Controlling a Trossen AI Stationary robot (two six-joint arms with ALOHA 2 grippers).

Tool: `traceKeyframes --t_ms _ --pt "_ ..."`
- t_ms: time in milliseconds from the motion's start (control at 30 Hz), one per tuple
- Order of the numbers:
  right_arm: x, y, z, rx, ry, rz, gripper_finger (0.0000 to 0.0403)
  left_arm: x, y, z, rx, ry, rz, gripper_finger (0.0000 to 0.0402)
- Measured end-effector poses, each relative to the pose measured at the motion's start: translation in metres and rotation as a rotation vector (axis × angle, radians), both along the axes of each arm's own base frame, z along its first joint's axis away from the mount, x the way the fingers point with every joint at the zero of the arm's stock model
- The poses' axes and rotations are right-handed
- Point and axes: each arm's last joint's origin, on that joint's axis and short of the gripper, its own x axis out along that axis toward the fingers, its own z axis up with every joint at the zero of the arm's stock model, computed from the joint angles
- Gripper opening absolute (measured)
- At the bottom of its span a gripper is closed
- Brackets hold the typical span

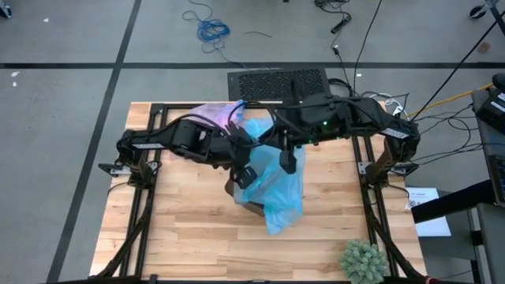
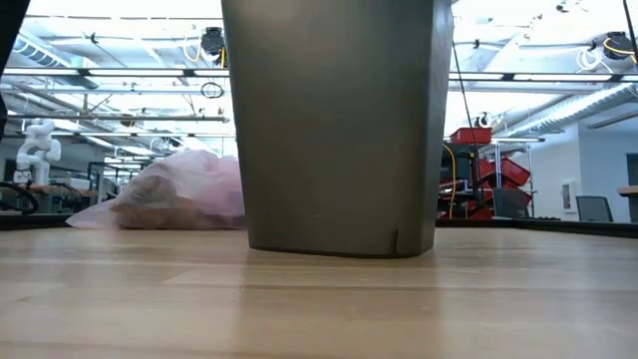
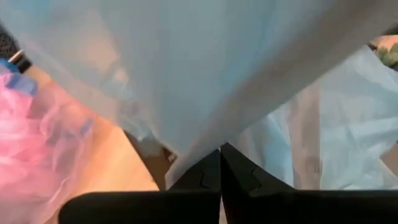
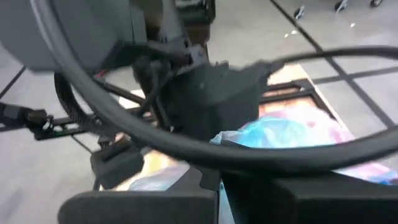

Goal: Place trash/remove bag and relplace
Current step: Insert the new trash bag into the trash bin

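My left tool point(image 3: 219, 163) is clenched on the light blue bag point(image 1: 276, 185) over the bin point(image 2: 337, 120); my right tool point(image 4: 217, 180) is clenched nearby. The lavender-pink bag point(image 2: 179, 194) of trash lies on the desk point(image 2: 319, 299) behind.

Grey concrete floor point(image 1: 71, 47) crossed by dark seams surrounds the wooden table point(image 1: 189, 244). A blue cable coil point(image 1: 211, 30) lies there. Ceiling pipes point(image 2: 110, 95) and red tool carts point(image 2: 486, 179) fill the bright workshop behind.

Two matte-black arms, chunky jointed housings w/ black cables looped along them. Tiny green LED on right arm. Left gripper point(image 3: 220, 163): flat black fingers, notched inner edges. Right gripper point(image 4: 219, 180): same build.
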Motion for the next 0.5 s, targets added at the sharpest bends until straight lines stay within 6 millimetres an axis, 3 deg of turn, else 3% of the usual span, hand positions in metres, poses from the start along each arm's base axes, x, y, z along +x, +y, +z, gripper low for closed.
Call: traceKeyframes --t_ms 267,500 --pt "-0.007 -0.001 -0.003 0.033 0.057 -0.027 0.0016 -0.002 -0.016 -0.010 -0.031 0.044 0.015 0.0000" --pt "-0.014 -0.001 -0.005 0.057 0.114 0.015 0.0089 -0.003 -0.023 -0.012 -0.043 0.040 0.042 0.0000"
